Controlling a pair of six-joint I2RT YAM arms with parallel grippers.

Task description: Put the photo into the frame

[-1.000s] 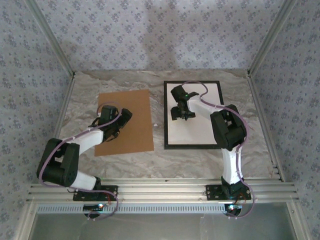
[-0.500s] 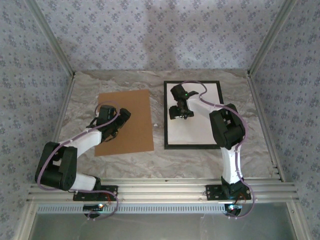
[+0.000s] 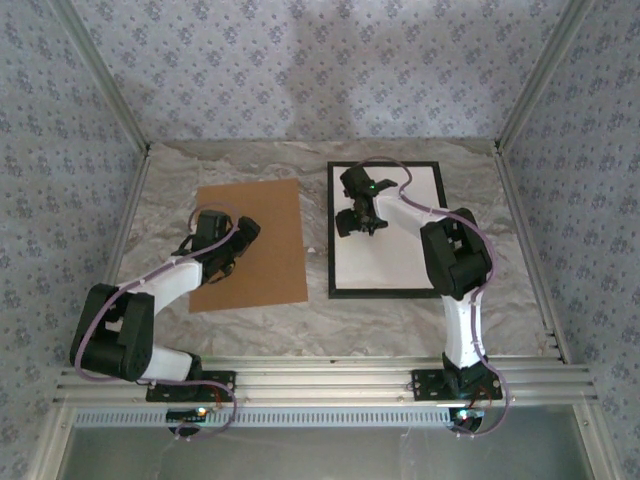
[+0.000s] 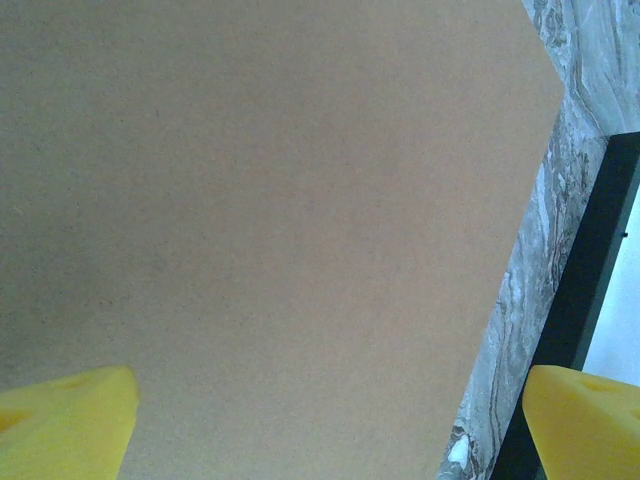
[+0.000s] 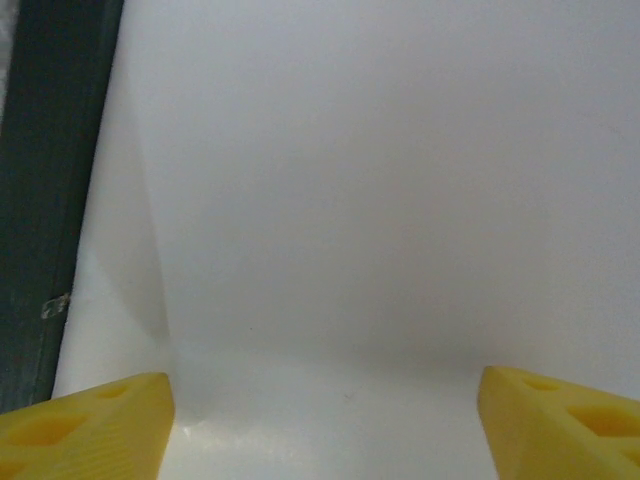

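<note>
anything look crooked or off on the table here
Nothing spilled or damaged. The brown board lies slightly rotated against the squarely set frame. The white sheet inside the frame shows no picture, perhaps the photo face down.

We see two arms of one make. The left arm [image 3: 175, 276] and the right arm [image 3: 458, 328] each join white tubular links with bulky black joint housings, on a black base. A thin lilac cable [image 3: 80, 335] runs along each. A small green light [image 3: 372, 185] glows on the right wrist. The left gripper [image 4: 330, 420] and right gripper [image 5: 325, 425] carry yellow wedge fingers [image 5: 90, 425]; the right ones show moulded recesses.
</note>
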